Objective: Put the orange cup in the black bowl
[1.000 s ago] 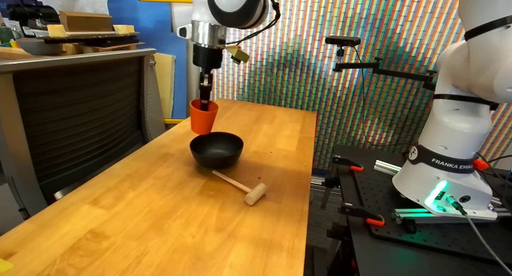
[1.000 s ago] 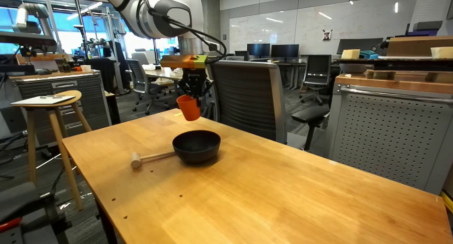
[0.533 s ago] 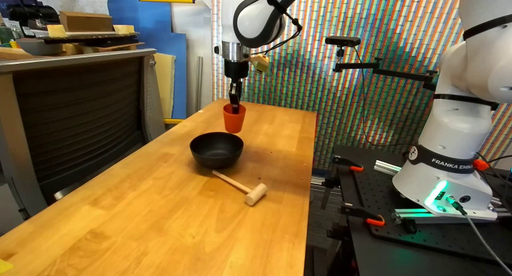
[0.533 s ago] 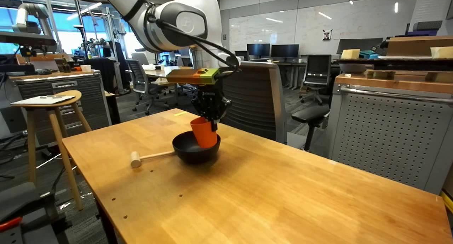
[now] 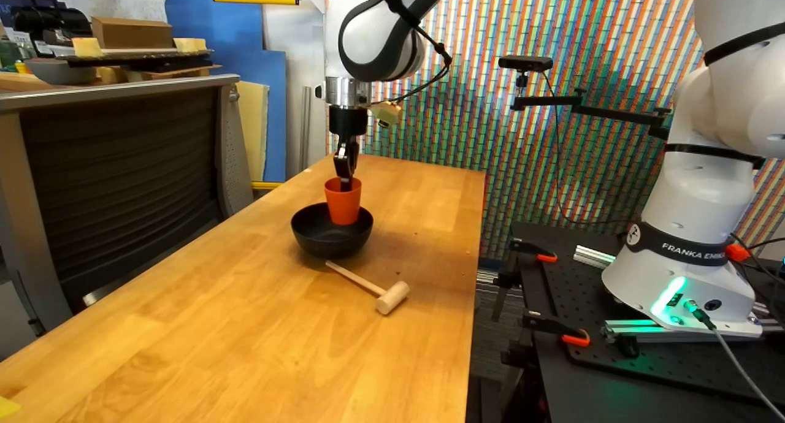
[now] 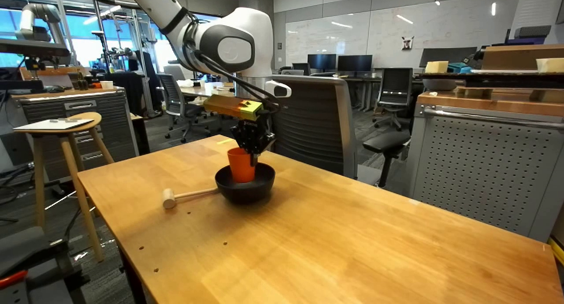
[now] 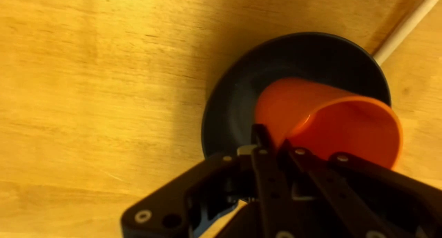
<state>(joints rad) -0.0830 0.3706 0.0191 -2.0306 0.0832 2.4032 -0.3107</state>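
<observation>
gripper is pinching orange cup by its wall, jaws abt meeting; cup is poking up outta black bowl, base inside; not seeing if it's touching btm; mallet is lying near-right of bowl in an exterior view

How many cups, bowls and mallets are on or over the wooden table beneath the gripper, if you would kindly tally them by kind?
Cup: 1
Bowl: 1
Mallet: 1
Total: 3
</observation>
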